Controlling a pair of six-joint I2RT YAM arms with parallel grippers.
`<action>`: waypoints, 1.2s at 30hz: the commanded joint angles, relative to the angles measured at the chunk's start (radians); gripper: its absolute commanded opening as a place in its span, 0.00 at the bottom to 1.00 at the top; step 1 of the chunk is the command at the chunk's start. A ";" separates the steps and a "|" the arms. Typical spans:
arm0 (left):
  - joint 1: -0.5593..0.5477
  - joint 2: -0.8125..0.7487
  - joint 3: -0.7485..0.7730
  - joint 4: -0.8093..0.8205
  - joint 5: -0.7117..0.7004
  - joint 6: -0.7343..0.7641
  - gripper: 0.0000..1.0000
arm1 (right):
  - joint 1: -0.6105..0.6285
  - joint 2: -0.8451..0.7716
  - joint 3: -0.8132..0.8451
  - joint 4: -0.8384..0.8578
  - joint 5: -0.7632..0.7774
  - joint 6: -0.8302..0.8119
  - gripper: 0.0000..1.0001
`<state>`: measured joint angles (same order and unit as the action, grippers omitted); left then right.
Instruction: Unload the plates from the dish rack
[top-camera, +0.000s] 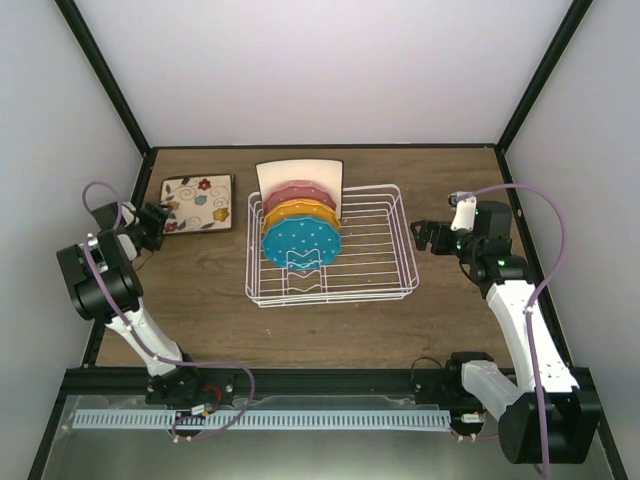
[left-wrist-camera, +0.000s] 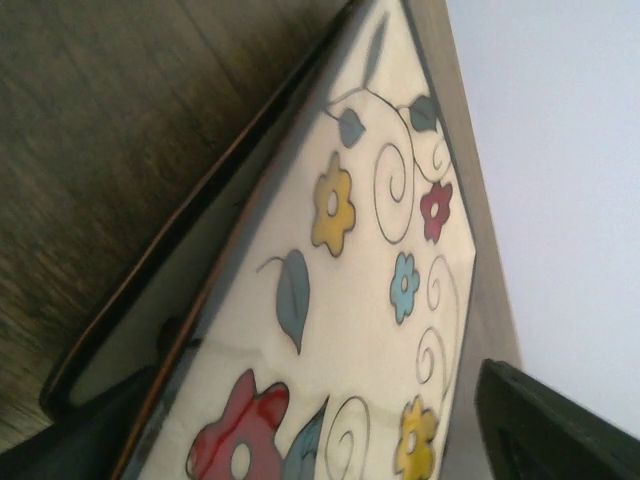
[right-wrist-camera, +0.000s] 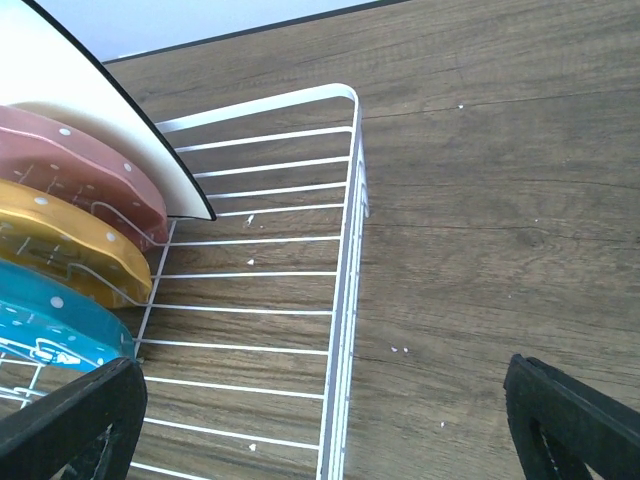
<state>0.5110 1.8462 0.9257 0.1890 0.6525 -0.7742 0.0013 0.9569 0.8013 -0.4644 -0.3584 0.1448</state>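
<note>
The white wire dish rack (top-camera: 385, 262) sits mid-tabletop (top-camera: 200, 310). Four plates stand on edge in its 9 o'clock half: a plain cream square plate (top-camera: 300, 172) at the 12 o'clock end, then a pink plate (top-camera: 296, 193), an orange plate (top-camera: 296, 212) and a blue dotted plate (top-camera: 302, 240) nearest 6 o'clock. A floral square plate (top-camera: 198, 203) lies on top of another square plate at 10 o'clock from the rack.

The left pincer (top-camera: 157, 225) is at that plate's 9 o'clock edge. Its dark fingers (left-wrist-camera: 545, 425) sit either side of the rim, and they are not closed on it. The right pincer (top-camera: 422, 235) hovers at the rack's 3 o'clock side, fingers (right-wrist-camera: 75, 420) spread wide and holding nothing.
</note>
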 joint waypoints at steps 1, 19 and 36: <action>0.005 0.003 0.043 0.007 -0.010 0.036 0.88 | -0.011 0.007 0.030 -0.002 0.006 -0.019 1.00; 0.004 0.045 0.142 -0.221 -0.124 0.163 1.00 | -0.011 0.019 0.025 0.009 0.002 -0.019 1.00; 0.007 0.002 0.149 -0.556 -0.367 0.197 1.00 | -0.010 0.022 0.018 0.009 -0.008 -0.019 1.00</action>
<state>0.5137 1.8412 1.0702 -0.2195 0.4103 -0.5911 0.0013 0.9829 0.8013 -0.4633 -0.3592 0.1387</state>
